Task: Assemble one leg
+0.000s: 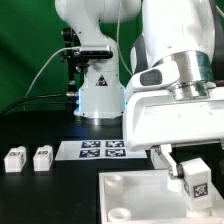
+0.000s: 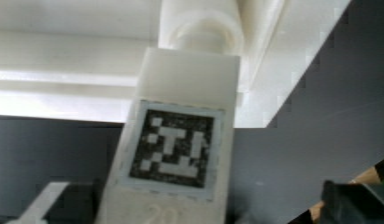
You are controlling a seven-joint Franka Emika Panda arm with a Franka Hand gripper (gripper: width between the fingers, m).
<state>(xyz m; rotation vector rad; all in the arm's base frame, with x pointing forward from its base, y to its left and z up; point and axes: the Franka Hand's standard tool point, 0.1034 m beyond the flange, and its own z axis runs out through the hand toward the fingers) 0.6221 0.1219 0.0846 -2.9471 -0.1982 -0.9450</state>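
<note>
White leg stands roughly upright at about 4 o'clock in the exterior view, its long axis running straight down out of the gripper, whose fingers are opening around its upper end. Below it lies the slab. What looks like a round socket sits toward 8 o'clock from the leg, but the leg is already at its own, so the coming move is probably to grip it again and turn it.
</note>
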